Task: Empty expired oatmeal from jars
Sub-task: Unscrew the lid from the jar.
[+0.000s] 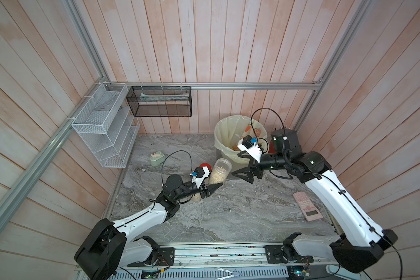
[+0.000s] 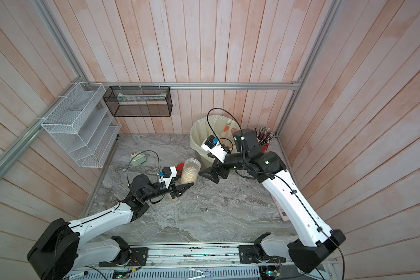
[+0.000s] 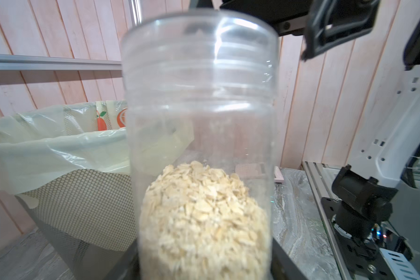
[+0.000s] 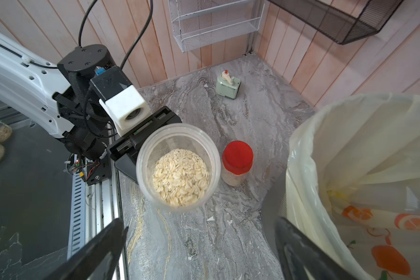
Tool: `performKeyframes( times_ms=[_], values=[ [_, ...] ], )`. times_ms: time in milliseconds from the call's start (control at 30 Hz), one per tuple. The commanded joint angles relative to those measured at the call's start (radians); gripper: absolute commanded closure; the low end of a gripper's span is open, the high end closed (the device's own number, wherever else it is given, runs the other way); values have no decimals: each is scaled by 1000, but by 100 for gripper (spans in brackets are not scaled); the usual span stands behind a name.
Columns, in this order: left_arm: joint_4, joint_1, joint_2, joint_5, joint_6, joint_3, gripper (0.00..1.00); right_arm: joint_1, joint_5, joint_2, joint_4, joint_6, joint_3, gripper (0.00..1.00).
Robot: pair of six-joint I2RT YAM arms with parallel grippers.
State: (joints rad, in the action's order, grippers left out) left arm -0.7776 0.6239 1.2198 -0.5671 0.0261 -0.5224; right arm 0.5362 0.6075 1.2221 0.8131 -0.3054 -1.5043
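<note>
Left gripper point(image 1: 215, 186) clamps lidless jar point(image 3: 199, 84) low, frame centre, beside bin point(image 1: 217, 143): oatmeal point(image 4: 180, 177) seems ready for tipping. Right gripper point(image 1: 242, 176) gapes empty beside jar mouth, probably about to grip it.

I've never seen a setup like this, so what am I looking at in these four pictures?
Two robot arms with pincer grippers work at a marble table. Two pictures look down from overhead; the other two come from a camera on each arm's wrist. The left gripper grips an open clear jar partly filled with oatmeal. The right gripper is open and empty beside the bag-lined bin. Also on the table: a red-lidded jar, a small green device and a pink calculator.
</note>
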Motion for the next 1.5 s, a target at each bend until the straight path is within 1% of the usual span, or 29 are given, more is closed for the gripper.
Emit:
performKeyframes(
  times_ms=[0,67,100,133,167,233,300,333,400,433,500,533,700,800,933,1100,1200,1333,1467],
  values=[
    [-16,17,-35,116,43,-34,96,-43,-16,-98,-157,165,85,2],
    [5,46,-51,180,86,-34,96,-59,-36,-147,-200,245,130,2],
    [11,59,-53,200,104,-34,96,-59,-68,-166,-224,290,150,2],
    [23,74,-52,223,126,-42,97,-61,-97,-181,-240,354,160,2],
    [32,92,-50,250,146,-46,96,-61,-98,-187,-244,414,159,2],
    [46,121,-39,287,180,-56,96,-61,-114,-190,-256,568,155,6],
    [47,137,-29,317,198,-58,97,-61,-127,-179,-235,709,137,8],
    [40,144,-25,332,202,-56,97,-60,-157,-170,-203,775,123,8],
    [28,155,-21,362,213,-54,96,-50,-182,-143,-130,830,85,9],
    [28,165,-18,383,224,-54,96,-32,-224,-130,-90,848,59,8],
    [36,184,-13,417,250,-60,96,17,-306,-109,-30,870,21,8],
    [42,194,-9,436,268,-66,97,31,-328,-99,-10,880,5,7],
    [85,234,22,504,330,-94,96,71,-341,-47,30,911,-35,6],
    [94,240,33,516,335,-99,96,110,-376,-21,57,917,-51,6],
    [100,243,36,526,345,-104,96,152,-392,-2,66,928,-45,6],
    [120,267,43,560,388,-114,96,178,-411,37,74,912,-57,6],
    [118,271,40,566,390,-108,96,185,-405,52,71,910,-62,7],
    [117,271,34,571,391,-100,96,194,-404,67,78,907,-70,12],
    [118,271,33,574,393,-96,96,196,-420,69,94,904,-77,13]
  ],
)
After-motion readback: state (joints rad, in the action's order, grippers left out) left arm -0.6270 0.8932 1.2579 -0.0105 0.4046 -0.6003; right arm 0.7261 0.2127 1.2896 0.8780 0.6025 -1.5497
